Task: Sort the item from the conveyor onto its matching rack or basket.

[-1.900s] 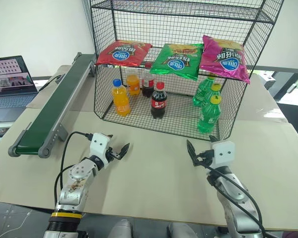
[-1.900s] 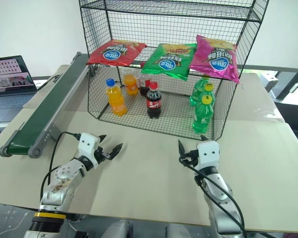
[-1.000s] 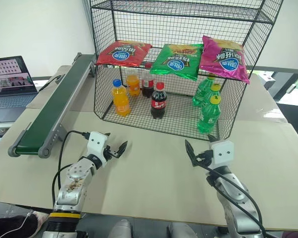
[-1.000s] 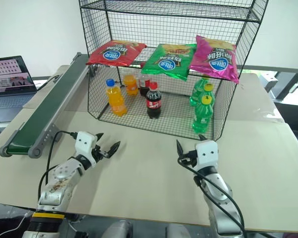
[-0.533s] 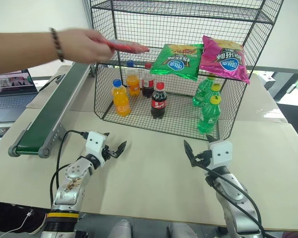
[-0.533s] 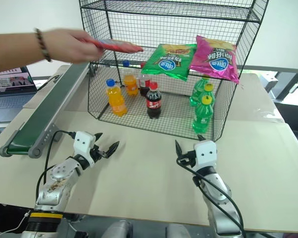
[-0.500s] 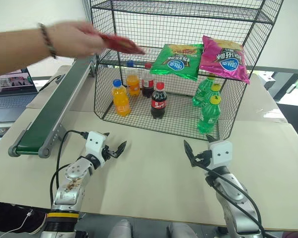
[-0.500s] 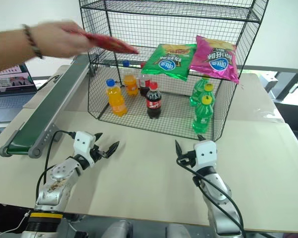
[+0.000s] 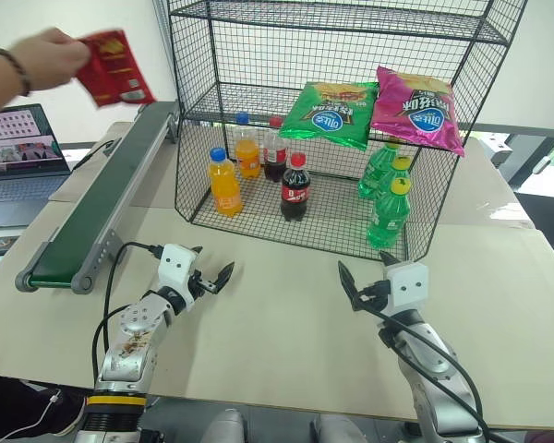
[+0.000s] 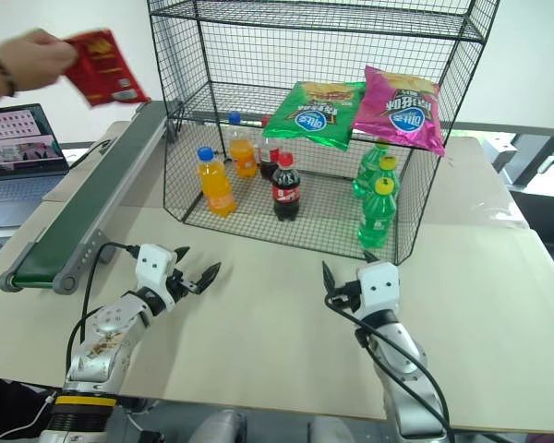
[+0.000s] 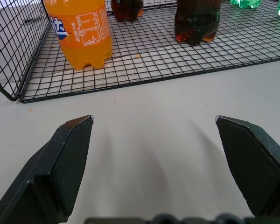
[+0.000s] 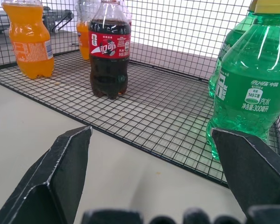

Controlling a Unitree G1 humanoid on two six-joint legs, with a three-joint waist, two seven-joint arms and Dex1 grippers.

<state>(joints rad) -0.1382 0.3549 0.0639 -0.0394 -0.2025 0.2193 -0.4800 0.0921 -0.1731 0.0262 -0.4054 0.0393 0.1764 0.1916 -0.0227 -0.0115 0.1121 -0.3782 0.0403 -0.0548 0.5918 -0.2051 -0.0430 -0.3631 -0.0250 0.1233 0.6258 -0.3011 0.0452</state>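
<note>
A person's hand [image 9: 39, 57] holds the red chip bag [image 9: 114, 67] in the air above the far end of the conveyor [image 9: 97, 205], whose green belt is bare. The left part of the black wire rack's open shelf tier [image 9: 229, 100] is bare. Both grippers hover low over the table in front of the rack. My left gripper [image 9: 212, 264] is open and holds nothing; its wrist view shows the jaws wide apart [image 11: 154, 122]. My right gripper [image 9: 364, 269] is open too, with bare table between its fingers [image 12: 151, 131].
A green chip bag [image 9: 331, 113] and a magenta chip bag [image 9: 415, 106] lie on the shelf tier. Below, the walled compartment holds two orange bottles [image 9: 223, 182], two cola bottles [image 9: 295, 187] and green bottles [image 9: 390, 210]. A laptop [image 9: 18, 148] stands at far left.
The person's hand has taken the red chip bag off the rack's shelf and carried it left, up over the conveyor's far end. Both grippers have stayed still and open.
</note>
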